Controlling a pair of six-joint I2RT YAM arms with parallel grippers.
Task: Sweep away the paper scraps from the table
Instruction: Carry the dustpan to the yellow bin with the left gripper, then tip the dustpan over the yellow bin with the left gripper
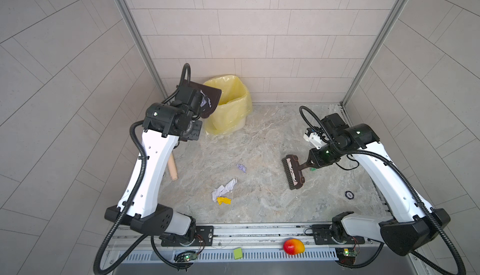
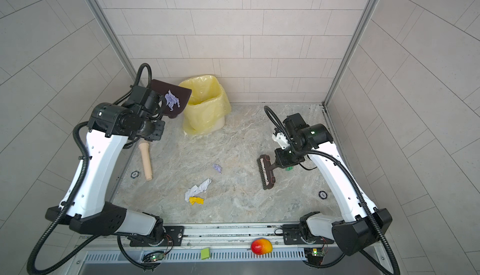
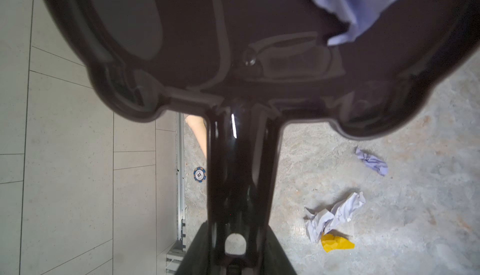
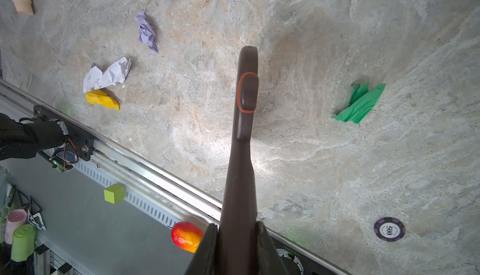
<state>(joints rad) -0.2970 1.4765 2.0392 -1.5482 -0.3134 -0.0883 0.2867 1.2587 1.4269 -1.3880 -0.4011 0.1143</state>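
My left gripper [image 3: 236,224] is shut on the handle of a dark brown dustpan [image 1: 211,93], raised and tilted beside the bin. A lavender scrap [image 2: 172,100] lies in the pan. On the table [image 1: 262,133] in both top views lie a lavender scrap [image 1: 241,167], a white scrap [image 1: 225,188] and a yellow scrap [image 1: 224,200] touching it. My right gripper [image 4: 237,224] is shut on the handle of a brown brush [image 1: 293,173], whose head is just above the table at the right. A green scrap [image 4: 359,103] lies beside the brush handle, mostly hidden under that gripper in the top views.
A bin with a yellow liner [image 1: 231,105] stands at the back left. A beige wooden peg [image 2: 146,162] lies near the left wall. Poker chips [image 1: 349,194] [image 2: 134,174] lie at both sides. A mango [image 1: 293,246] and a lime square [image 1: 237,253] rest on the front rail.
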